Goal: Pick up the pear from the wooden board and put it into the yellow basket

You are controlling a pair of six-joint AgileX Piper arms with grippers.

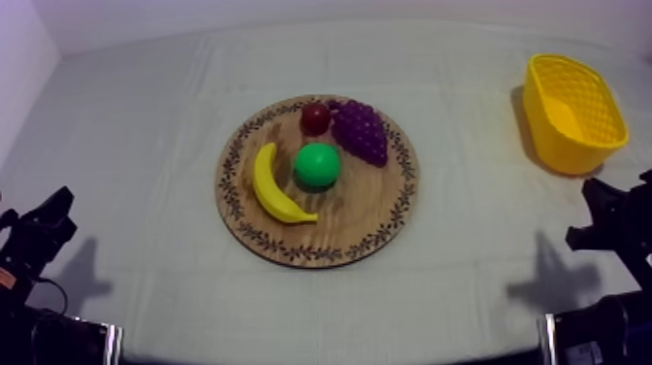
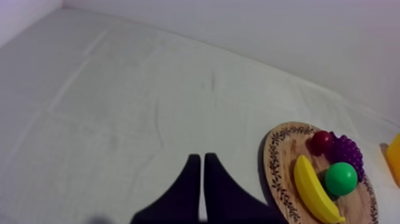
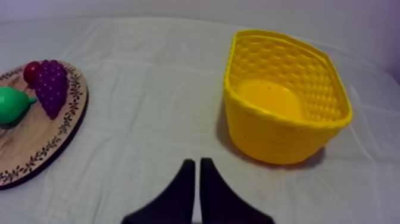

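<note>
Top cam hangs above the bench (image 1: 136,165), looking down at a slant, whole scene in. Left wrist cam sits low, near left, facing far right. Right one's low, close on the yellow basket (image 3: 268,140). All three catch the wooden board (image 1: 361,209).

Nothing readable here tbh: no text, labels, brands or nrs on anything. Closest thing is the rim of the wooden board (image 1: 364,214), and that's just a dark leafy vine pattern going round it, not letters or signs.
</note>
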